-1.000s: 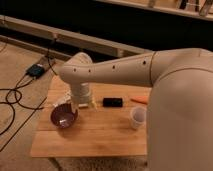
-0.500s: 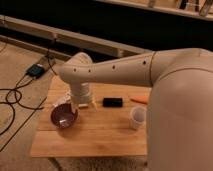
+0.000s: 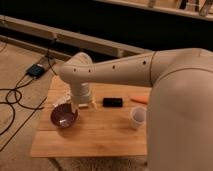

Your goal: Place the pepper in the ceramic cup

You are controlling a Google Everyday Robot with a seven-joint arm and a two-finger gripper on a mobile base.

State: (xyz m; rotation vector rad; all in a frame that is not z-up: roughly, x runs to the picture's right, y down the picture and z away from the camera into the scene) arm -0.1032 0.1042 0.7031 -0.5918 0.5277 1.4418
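Camera view, single frame: wooden desk [image 3: 100, 137] carrying several items. The pepper [image 3: 140, 99] lies flat near the far right edge, partly cut off by the bulk of the arm [image 3: 115, 72]. The ceramic cup [image 3: 137, 117] stands upright just in front of it, near but apart, mouth up and apparently empty. Its upright stance suits a drop from above, and the short gap between pepper and cup should make for a brief carry. The tool [image 3: 81, 104] hangs low over the left half of the desk, at the far right rim of the dark purple bowl [image 3: 64, 116]. Its jaws stand apart with nothing between them. A small black object [image 3: 112, 102] lies on the desk between the tool and the pepper. The pepper is thus to the right of the tool, well apart from it, at roughly the same depth across the desk. Judgement: the pick has not begun. The tool has to travel right, past the black object, and come down along the pepper's long axis. Risk: the pepper is slender and tapered, so it may roll or slip as the jaws close.
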